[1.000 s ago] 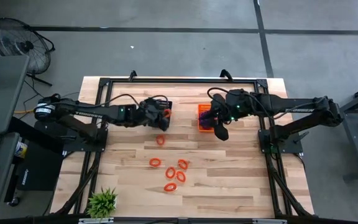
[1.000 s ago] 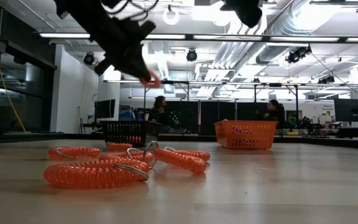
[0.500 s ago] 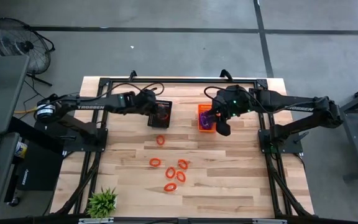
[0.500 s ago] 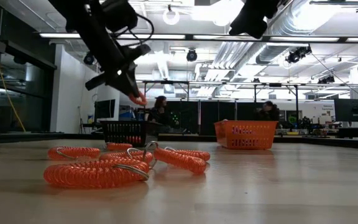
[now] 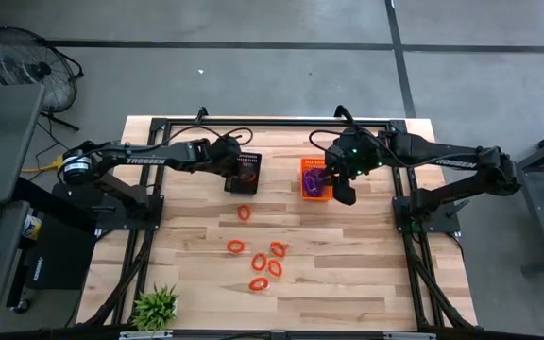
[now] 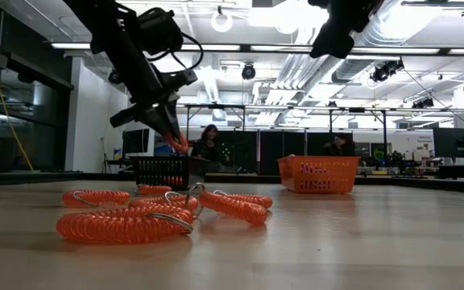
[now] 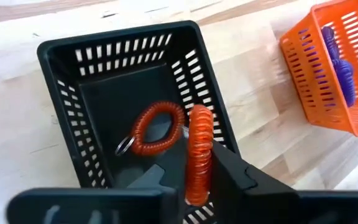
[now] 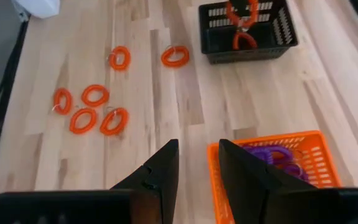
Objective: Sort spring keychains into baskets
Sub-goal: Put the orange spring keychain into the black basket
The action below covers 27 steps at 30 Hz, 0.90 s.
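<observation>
Over black basket point(image 7: 73, 50), left claw point(image 7: 188, 180) grips 1 orange keychain point(image 7: 198, 149); right claw point(image 8: 197, 165) open, empty.

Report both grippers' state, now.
Left gripper: shut on an orange keychain, over the black basket.
Right gripper: open, empty.

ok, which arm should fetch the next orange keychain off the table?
Probably left, once it's free. The right tool is open and empty by the orange basket; the left tool holds an orange keychain over the black basket.

My views: overhead straight down on counter point(image 5: 348, 283); low level across it; wrist cameras close, sharing black basket point(image 7: 104, 93).
</observation>
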{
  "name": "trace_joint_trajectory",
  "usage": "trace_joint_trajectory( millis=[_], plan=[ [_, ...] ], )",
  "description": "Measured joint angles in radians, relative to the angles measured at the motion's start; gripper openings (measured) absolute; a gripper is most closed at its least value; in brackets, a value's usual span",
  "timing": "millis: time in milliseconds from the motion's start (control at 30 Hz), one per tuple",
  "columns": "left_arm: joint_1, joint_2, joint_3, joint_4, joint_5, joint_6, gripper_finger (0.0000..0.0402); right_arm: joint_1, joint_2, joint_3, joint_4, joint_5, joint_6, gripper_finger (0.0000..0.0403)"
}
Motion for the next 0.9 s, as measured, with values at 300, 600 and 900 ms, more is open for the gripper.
trace_joint_trajectory(
  millis=[300,600,900],
  plan=[
    [0.000,0.000,0.000,-0.007,-0.019,0.024,0.0163,0.000,-0.005,-0.002,0.003,-0.098,-0.041,0.0108],
    [0.000,0.000,0.000,-0.010,-0.020,0.023,0.0199,-0.010,-0.285,-0.362,0.372,-0.114,0.126,0.0099],
    [0.000,0.000,0.000,-0.006,0.025,0.035,0.0200,-0.012,-0.684,-0.667,0.548,-0.104,0.324,0.0070]
  ],
)
